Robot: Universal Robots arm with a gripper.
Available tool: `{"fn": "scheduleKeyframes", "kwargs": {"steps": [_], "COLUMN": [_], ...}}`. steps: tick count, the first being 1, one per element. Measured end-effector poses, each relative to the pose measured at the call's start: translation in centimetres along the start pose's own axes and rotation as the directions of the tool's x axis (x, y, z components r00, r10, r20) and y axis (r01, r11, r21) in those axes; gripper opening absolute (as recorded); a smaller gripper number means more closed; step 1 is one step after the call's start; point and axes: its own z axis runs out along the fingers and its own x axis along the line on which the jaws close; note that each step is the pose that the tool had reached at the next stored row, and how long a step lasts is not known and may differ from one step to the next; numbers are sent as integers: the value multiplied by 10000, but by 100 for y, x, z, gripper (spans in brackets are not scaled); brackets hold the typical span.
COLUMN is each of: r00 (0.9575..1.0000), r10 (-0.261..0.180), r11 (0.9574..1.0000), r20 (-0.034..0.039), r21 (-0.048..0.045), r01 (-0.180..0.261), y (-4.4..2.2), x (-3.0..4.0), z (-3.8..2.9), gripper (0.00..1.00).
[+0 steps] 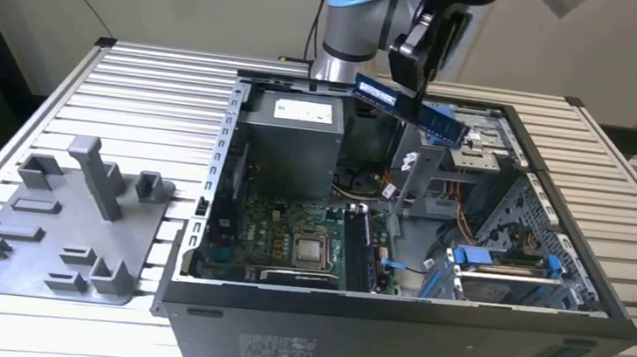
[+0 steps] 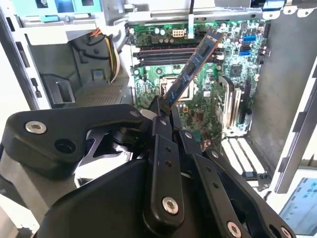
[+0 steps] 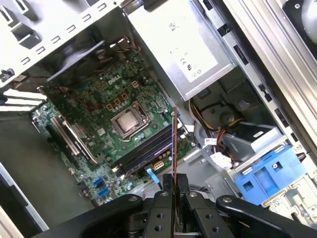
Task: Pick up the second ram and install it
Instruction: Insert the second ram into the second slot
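The jaws are closed on the memory stick (image 1: 409, 108), pinching its two flat faces, and they hold it in the air above the open computer case (image 1: 396, 344), well clear of the motherboard (image 1: 279, 227) on the case floor. In the exterior view the stick hangs tilted, its higher end toward that view's left, just beside the top of the power supply box (image 1: 291, 128). In the second wrist view the stick (image 2: 195, 67) reaches out from the closed jaws over the board, and the dark memory slots (image 2: 163, 52) lie beyond it, apart from it. In the first wrist view it shows edge-on as a thin line (image 3: 174, 144) rising from between the jaws, near the slots (image 3: 143, 151) in the picture but not seated in any. The stick looks light, thin and stiff, and probably fragile: the chips and the contact edge are best left untouched, so a grip on the flat faces near the edge opposite the contacts suits it, as it is held now. A grey tray (image 1: 56, 241) with upright posts sits on the ribbed surface (image 1: 141, 82) beside the case.
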Motion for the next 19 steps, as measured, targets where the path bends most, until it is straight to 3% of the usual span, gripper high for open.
{"fn": "scheduleKeyframes", "kwargs": {"steps": [10, 19], "r00": [9974, 9888], "r10": [727, 1492], "r11": [9974, 9888], "r20": [13, 28], "r21": [7, 14], "r01": [-727, -1492], "y": [-10, -12], "x": [-6, -7], "z": [7, 15], "gripper": [14, 14]}}
